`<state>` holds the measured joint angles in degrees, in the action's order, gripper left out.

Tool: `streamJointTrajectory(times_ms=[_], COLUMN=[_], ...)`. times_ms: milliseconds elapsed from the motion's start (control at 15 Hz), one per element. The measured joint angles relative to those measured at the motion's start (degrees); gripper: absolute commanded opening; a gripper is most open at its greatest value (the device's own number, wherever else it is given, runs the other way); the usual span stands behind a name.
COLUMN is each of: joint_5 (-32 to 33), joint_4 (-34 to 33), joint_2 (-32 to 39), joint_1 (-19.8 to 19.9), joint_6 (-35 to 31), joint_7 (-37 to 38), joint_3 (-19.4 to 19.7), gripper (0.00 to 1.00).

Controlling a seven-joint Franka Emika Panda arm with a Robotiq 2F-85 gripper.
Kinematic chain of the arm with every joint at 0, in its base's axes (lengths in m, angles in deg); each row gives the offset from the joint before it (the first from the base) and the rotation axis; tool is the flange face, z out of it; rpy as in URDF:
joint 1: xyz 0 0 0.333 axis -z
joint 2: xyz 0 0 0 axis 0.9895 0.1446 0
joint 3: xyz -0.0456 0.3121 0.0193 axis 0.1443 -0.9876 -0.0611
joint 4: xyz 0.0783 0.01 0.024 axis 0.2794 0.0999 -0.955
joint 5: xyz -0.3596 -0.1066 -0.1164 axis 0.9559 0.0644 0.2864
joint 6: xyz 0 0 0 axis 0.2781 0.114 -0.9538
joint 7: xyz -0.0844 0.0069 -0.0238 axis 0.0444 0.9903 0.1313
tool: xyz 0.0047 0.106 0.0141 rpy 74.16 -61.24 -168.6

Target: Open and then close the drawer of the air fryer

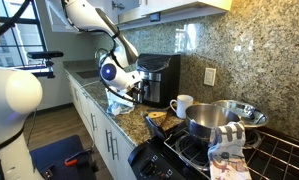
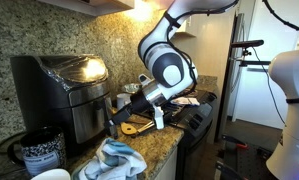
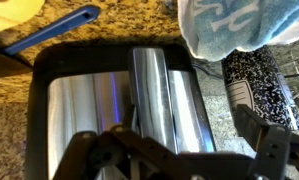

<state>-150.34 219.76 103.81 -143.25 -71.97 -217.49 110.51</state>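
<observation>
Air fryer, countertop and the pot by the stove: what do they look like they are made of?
Air fryer: probably black plastic, semi-gloss, with a glare on its top; the wrist view shows a brushed silvery panel that looks like metal.
Countertop: brown speckled stone, likely polished granite, judging by the mottled grain.
Pot: shiny steel by the look of it, with mirror-like reflections on its wall.

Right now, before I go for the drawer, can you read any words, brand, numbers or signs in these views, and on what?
No text can be read clearly in any view.
air fryer: no brand or label legible; too blurred in both exterior views.
dark mug: a speckled black-and-white band, and a white label with lettering too blurred to read clearly.
cloth: blue marks, too blurred to read as words.
</observation>
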Motion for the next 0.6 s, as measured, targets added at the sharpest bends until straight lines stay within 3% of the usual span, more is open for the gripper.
streamJointTrajectory(times_ms=[533,600], joint_5=[0.00,0.00], joint_4=[-0.23,-0.23], joint_2=[1.68,1.85], joint_1=[-3.23,-3.61], joint_6=[1.94,2.08], joint_7=[1.56,1.65], joint_3=[3.67,4.00], gripper=[1.00,0.75])
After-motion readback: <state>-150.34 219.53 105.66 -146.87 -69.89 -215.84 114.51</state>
